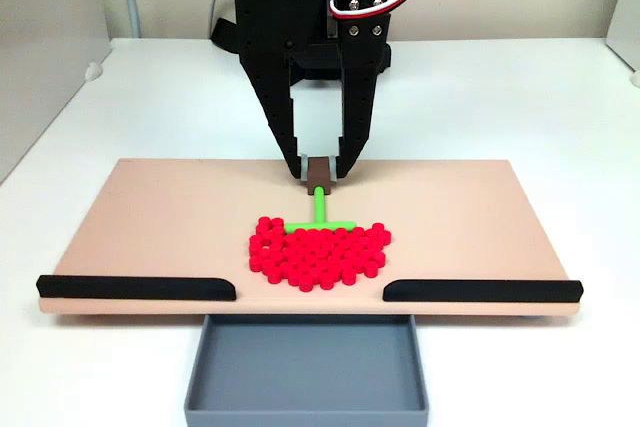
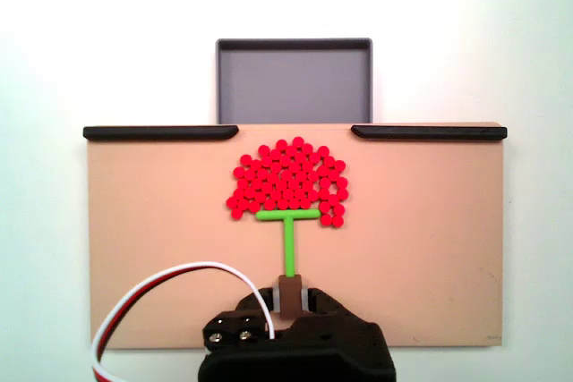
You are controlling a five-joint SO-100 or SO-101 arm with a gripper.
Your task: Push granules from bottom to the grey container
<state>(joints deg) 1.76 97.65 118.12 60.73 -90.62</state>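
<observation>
because the pincer grips the brown handle of the green pusher (t-shaped), its bar sits behind the granules, facing the grey container.

A tan board with two black strips lies on a white table.

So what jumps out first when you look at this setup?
The heap of bright red granules in the middle of the tan board, with a green T-shaped pusher at its edge. The black claw pinches the pusher's brown handle; the empty grey container waits past the board's gap.
</observation>
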